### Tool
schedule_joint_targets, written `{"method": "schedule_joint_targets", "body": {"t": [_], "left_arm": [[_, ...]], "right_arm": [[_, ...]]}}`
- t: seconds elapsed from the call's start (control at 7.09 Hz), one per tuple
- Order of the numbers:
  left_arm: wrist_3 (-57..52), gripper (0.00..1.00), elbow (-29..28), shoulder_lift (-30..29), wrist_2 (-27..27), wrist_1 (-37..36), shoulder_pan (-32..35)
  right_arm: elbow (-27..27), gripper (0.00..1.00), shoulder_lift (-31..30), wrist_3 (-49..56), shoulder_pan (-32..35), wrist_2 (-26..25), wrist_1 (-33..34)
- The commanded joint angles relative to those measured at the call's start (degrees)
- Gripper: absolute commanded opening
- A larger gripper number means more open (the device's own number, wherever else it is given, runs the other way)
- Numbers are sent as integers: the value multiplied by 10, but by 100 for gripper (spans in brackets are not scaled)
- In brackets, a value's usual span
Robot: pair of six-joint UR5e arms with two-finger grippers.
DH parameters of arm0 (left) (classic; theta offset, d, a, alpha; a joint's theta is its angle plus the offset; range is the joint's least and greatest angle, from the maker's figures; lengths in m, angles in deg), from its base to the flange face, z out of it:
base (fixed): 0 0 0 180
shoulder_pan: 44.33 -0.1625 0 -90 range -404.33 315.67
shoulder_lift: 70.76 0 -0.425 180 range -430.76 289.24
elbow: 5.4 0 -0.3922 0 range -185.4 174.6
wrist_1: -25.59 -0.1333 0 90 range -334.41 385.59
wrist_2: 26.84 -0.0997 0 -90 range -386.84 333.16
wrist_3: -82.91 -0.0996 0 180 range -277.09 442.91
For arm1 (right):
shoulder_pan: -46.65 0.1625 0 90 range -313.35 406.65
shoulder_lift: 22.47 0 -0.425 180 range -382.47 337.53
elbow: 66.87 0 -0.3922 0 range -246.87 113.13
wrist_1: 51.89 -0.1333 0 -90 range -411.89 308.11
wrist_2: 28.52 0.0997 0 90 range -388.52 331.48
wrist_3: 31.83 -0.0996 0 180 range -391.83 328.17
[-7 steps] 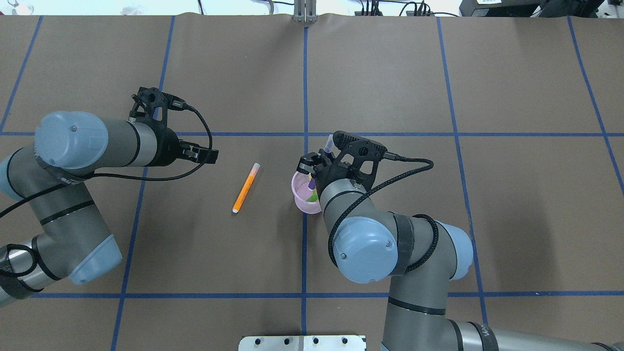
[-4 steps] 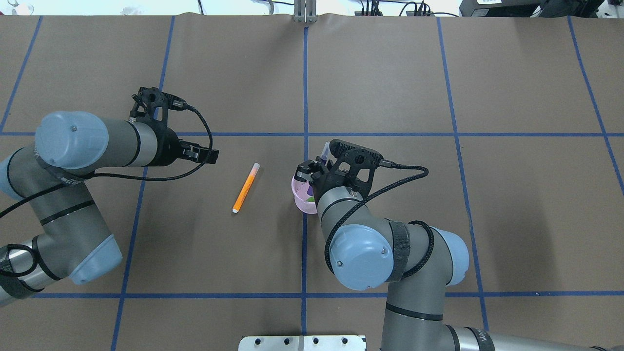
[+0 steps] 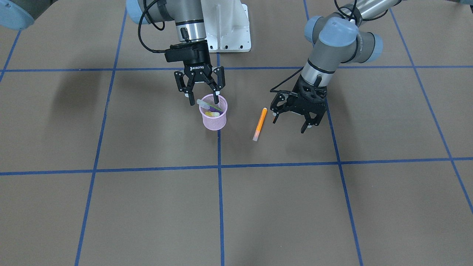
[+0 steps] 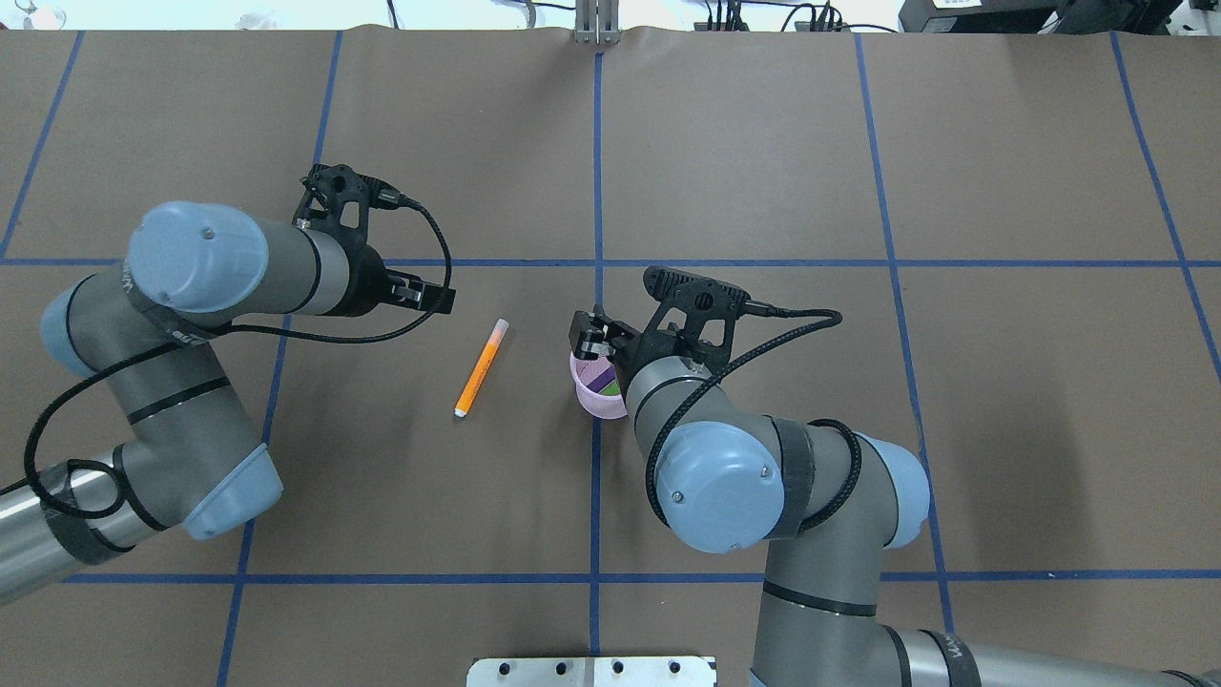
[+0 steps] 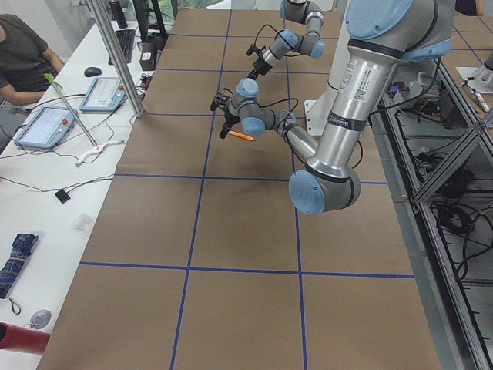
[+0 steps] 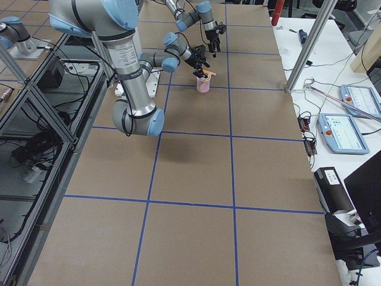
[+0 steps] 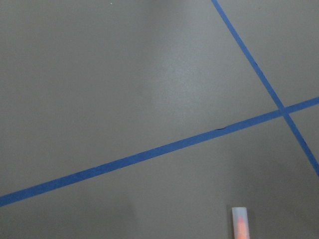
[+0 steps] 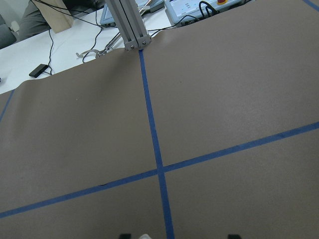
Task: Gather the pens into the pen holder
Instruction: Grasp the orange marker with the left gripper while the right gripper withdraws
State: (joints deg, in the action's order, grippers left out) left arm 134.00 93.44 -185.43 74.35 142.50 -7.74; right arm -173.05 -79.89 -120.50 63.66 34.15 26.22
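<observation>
Right gripper (image 3: 204,97): a second ago it pinched the purple pen upright over the cup. Now its fingers are spread wide and carry nothing, just above the rim.
Purple pen (image 4: 602,378): it has gone from the fingers into the pen holder (image 3: 213,122). It leans slantwise there, and the front view shows its pale cap poking over the rim on the left side.
Left gripper (image 3: 289,123): the arm has swung forward and toward the middle since a second ago. The fingers are wide apart with nothing between them, near the orange pen but not touching it.
Orange pen (image 4: 481,367): it lies flat on the table (image 3: 147,207) in the same spot as before, between the left gripper and the cup.
Pen holder: it stands upright on the centre tape line and has not shifted.
Other pens: the green pen (image 4: 616,385) shows as a sliver beside the purple one. The yellow pen (image 3: 211,114) is seen only from the front, low inside the mesh.
Hidden: from overhead, the right gripper covers the right-hand edge of the cup.
Left wrist view: only the capped end of the orange pen shows, cut off by the bottom edge.
Right wrist view: paper and blue tape, with dark tips barely showing at the bottom edge.
Side views: both grippers are small but visible.
</observation>
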Motion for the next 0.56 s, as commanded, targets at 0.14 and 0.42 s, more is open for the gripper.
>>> {"method": "schedule_joint_targets", "body": {"t": [0.14,0.42], "left_arm": [[-73,99,-49,-104,59,-161,-1],[-127,99,-101,-128,101,-184,0]], "right_arm": [[-32,99,-50,87,93,186,1],[-32,100,-110,136,172,380,5]]}}
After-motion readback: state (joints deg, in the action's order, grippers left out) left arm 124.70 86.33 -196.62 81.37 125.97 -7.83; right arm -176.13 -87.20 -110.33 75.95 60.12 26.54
